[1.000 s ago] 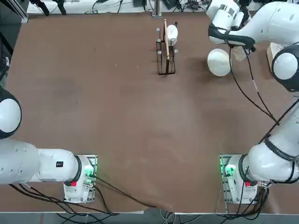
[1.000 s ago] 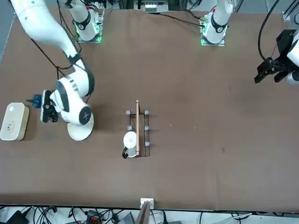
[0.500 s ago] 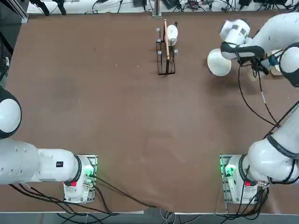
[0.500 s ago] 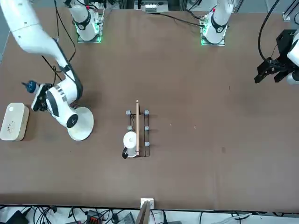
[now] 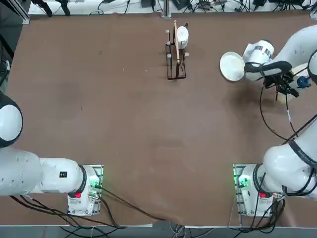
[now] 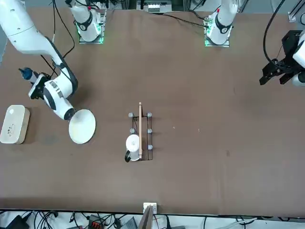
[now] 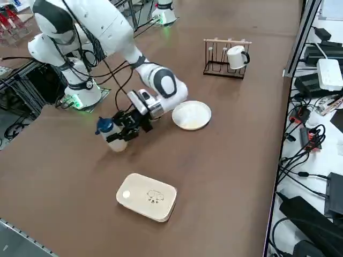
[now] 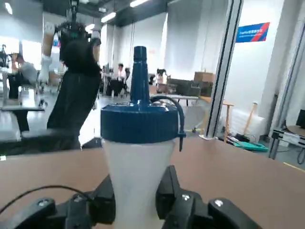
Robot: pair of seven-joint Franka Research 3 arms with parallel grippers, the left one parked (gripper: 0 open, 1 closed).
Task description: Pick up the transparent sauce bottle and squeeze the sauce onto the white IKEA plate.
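Top view: R gripper [image 5: 288, 88], black, two-fingered, w/ small slim translucent squeeze bottle, dark blue cap [image 5: 303, 82], to the right of the round plain white shallow plate [image 5: 232, 66]. For a good carry, raise bottle clear of plate rim first, then bring it across level; nozzle should end over plate centre, not merely the wrist

Front view: forearm lies close by the plate, so elbow & wrist want watching; swing wide enough that no link brushes the rim

R side view: bottle beside plate, apart from it, cap up & leaning a little in this view; whether its base touches the table can't be told. White rounded-rectangular box [image 7: 147, 196] lies well apart, nearer this camera; keep the turn away from it

R wrist view: fingers closed on the bottle's soft body below the cap, one each side, nozzle pointing up. Hold is prob. firm enough; avoid extra pressure till nozzle faces down over the plate, else sauce may spurt early. Then tip slowly, nozzle low but off the plate, & squeeze gently, evenly
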